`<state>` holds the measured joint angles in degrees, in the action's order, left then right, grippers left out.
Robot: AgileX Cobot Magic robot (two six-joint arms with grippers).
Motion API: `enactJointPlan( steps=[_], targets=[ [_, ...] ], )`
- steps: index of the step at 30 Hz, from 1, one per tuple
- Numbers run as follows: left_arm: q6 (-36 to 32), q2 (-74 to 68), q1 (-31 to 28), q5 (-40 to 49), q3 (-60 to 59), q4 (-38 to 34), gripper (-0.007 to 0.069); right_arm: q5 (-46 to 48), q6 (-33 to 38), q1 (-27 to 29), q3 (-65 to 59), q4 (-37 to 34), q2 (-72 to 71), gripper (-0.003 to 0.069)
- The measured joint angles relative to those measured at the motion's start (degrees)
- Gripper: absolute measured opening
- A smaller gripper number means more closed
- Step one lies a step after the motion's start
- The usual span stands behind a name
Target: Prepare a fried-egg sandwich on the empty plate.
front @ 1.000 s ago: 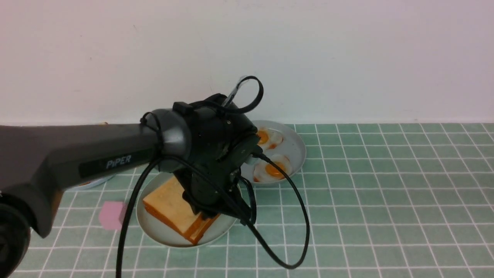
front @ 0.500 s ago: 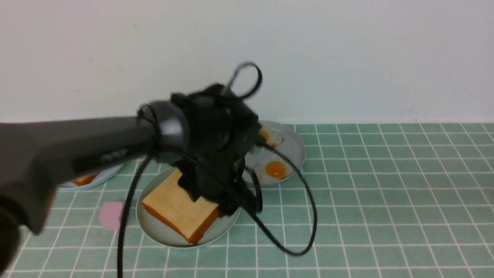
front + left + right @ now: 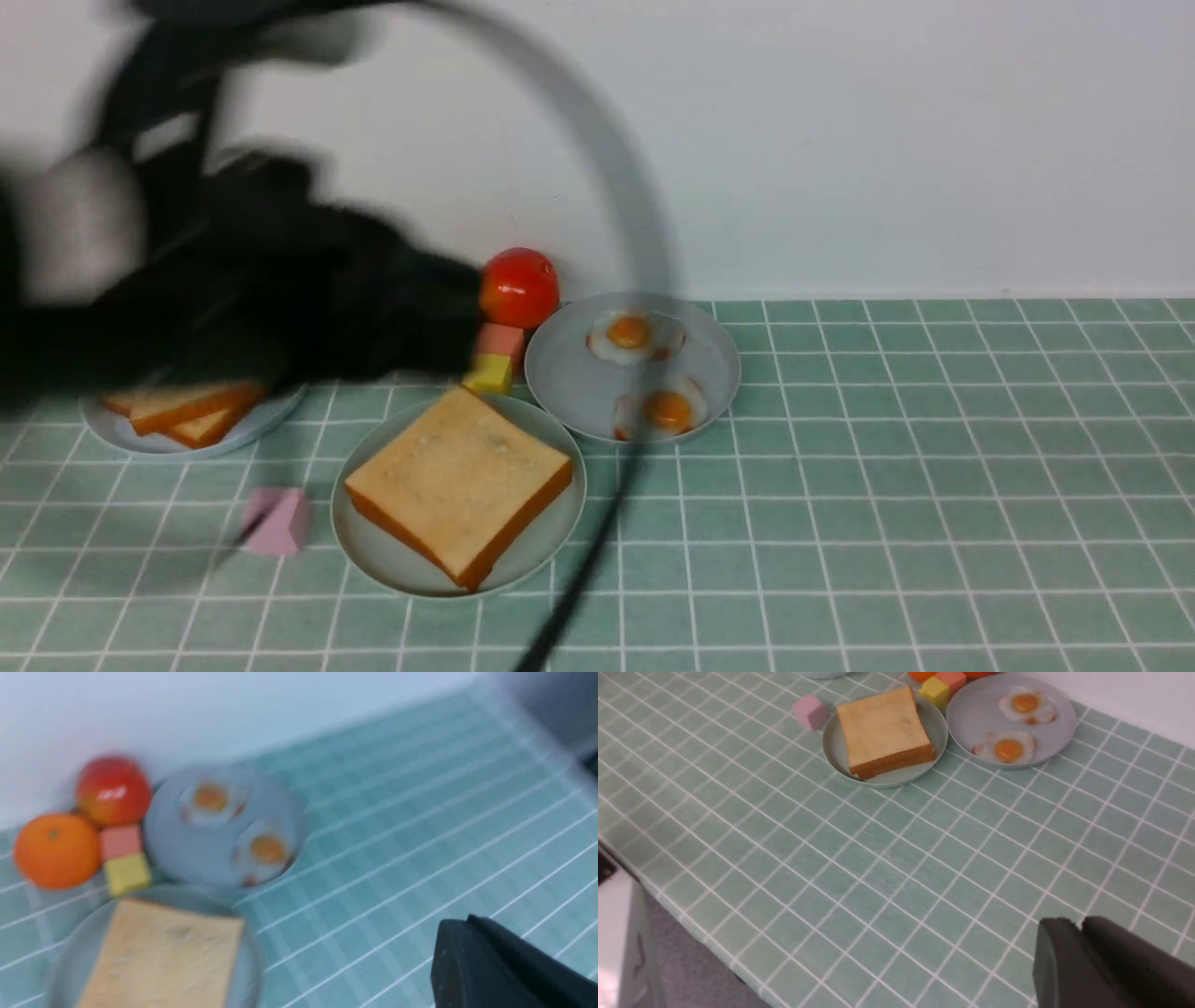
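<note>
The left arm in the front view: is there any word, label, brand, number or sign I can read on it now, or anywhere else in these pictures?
No text can be read in any of the current views.
The left arm is too blurred to show any lettering.
The plates, toast and eggs show none.

tabletop food setup, green grid cloth (image 3: pixel 887 485), plain wall (image 3: pixel 840 140)

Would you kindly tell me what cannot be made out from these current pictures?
- Egg inside the sandwich: front view, hidden by the top toast.
- Lower part of the sandwich: left wrist view, cut by the picture's edge.
- Toast plate: front view, partly behind the blurred left arm.
</note>
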<state>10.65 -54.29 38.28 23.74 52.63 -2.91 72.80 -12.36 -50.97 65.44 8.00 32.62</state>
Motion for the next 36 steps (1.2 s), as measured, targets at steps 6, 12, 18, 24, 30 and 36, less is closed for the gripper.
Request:
enactJointPlan(
  steps=[6,12,18,24,30,36],
  targets=[
    [0.0,16.23,0.0,-18.79,-23.77,-3.9,-0.0013,-0.63,-0.81,0.0,-3.85,0.55,0.0,0.0083],
    [0.0,22.26,0.0,-27.54,-31.8,-4.43,-0.0013,-7.11,-1.11,0.0,-8.17,0.55,0.0,-0.0008],
    [0.0,23.45,0.0,-27.78,-32.91,-4.47,-0.0013,-8.02,-1.11,0.0,-10.0,0.26,0.0,-0.0013],
    [0.0,23.45,0.0,-26.76,-33.08,-4.5,-0.0013,-7.73,-1.11,0.0,-10.0,0.26,0.0,-0.0013],
    [0.0,23.45,0.0,-26.76,-33.08,-4.5,-0.0013,-7.57,-1.11,-0.06,-10.0,0.26,0.0,-0.0013],
    [0.0,23.45,0.0,-26.76,-33.08,-4.5,-0.0013,-9.8,-1.11,5.87,-11.63,0.14,-0.89,-0.0009]
  ],
)
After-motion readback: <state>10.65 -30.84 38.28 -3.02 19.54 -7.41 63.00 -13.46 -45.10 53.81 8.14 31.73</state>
